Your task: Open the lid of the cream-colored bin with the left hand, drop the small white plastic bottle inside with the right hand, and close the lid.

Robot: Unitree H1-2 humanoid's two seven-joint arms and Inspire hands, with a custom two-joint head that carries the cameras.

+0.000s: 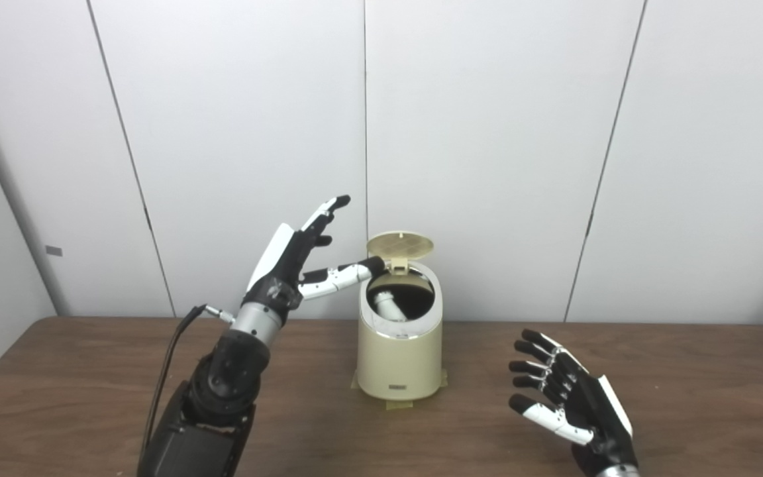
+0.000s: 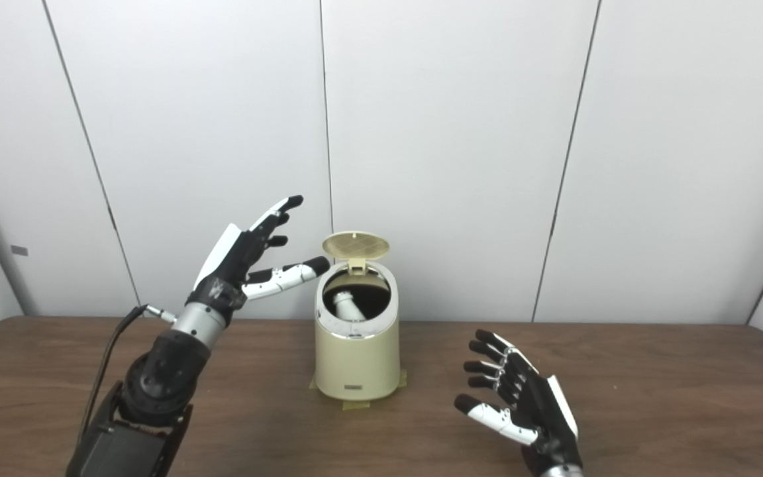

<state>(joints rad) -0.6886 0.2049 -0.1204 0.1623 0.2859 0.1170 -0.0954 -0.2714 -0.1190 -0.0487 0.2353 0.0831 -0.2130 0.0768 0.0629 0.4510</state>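
Bottle [image 1: 388,305]: small, white, plastic, already inside cream bin [image 1: 400,358], leaning, top poking up. Likely light, a bit slippery, best held round the middle. Bin near back edge of tabletop [image 1: 90,371], middle, stuck down with tape. Lid [image 1: 400,245] standing up, thin, likely light, easy to tip down. Left hand [image 1: 302,255] open, one finger by lid hinge. Right hand [image 1: 570,397] open, empty, near front edge. One bottle, one bin, one lid, two hands.

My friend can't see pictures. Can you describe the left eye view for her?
A small white plastic bottle lies inside a cream-colored bin whose round lid stands open. The open left hand reaches beside the lid; the open right hand hovers over the brown wooden table.
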